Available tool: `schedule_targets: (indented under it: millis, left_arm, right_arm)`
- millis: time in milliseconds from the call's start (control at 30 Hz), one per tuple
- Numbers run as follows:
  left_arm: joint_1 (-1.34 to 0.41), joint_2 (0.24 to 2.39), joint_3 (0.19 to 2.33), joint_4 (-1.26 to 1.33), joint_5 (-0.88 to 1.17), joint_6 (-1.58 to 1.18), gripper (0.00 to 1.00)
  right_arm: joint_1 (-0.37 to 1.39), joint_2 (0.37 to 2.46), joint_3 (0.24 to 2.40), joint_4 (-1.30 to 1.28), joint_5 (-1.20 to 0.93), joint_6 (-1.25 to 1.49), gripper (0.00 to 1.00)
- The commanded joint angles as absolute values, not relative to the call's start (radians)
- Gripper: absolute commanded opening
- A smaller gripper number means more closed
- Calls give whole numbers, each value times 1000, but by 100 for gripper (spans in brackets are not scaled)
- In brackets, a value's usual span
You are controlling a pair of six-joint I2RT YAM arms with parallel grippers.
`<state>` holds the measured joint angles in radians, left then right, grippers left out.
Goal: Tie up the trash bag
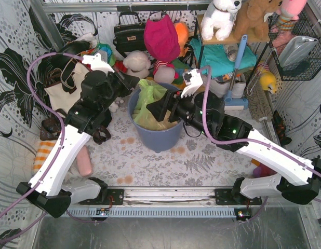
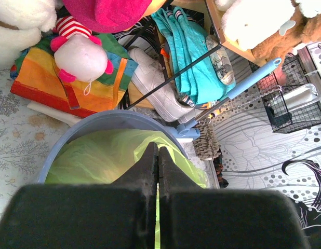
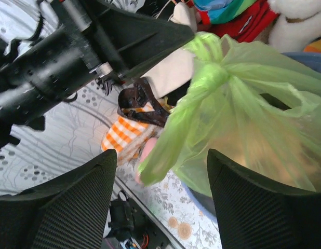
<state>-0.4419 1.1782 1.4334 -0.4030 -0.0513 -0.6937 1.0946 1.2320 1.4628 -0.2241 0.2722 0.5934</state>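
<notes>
The trash bag (image 1: 148, 98), thin lime-green plastic, sits in the round blue-grey bin (image 1: 156, 139). In the right wrist view the bag (image 3: 254, 124) has a knot (image 3: 212, 78) at its neck, with one tail hanging down-left and one running up. My left gripper (image 1: 134, 80) is shut at the bin's far-left rim, its tips at the upper tail; in the left wrist view (image 2: 158, 149) green plastic shows between the fingers. My right gripper (image 1: 159, 110) is open over the bin, and the hanging tail lies loose between its fingers (image 3: 161, 155).
A cream tote bag (image 1: 64, 88) stands left of the bin. Plush toys (image 1: 161, 39), a blue-handled brush (image 1: 238, 62) and a wire basket (image 1: 298, 52) crowd the back. An orange checked cloth (image 1: 43, 155) and a pink object (image 1: 85, 162) lie at the left.
</notes>
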Motion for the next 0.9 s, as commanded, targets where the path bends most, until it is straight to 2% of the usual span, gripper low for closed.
schedule_targets:
  millis: [0,100,333,533,700,767,867]
  left_arm:
    - [-436,1158,1421,-341,-33,-687,0]
    - [-436,1160,1419,-340,-23,-688,0]
    - [-436,1160,1404,-330,-21,-690,0]
    - [-436,1163,1401,-329,-22,-692,0]
    - [-436,1160,1396,-328,-23,-691,0]
    - [-436,1160,1394,-327,-25,-687,0]
    - [-436,1158,1388,-323,-40,-682,0]
  right_arm:
    - [1034,1221,1403,-101,245,688,67]
    - [991,1219,1366,-71,200,731,61]
    - [968,1241,1315,8,67,794,56]
    - [967,1255,1317,12,33,815,41]
    - [955,1256,1318,-11,16,813,38]
    - [951,1254,1315,-13,7,814,28]
    - [948,1243,1308,-14,1,809,7]
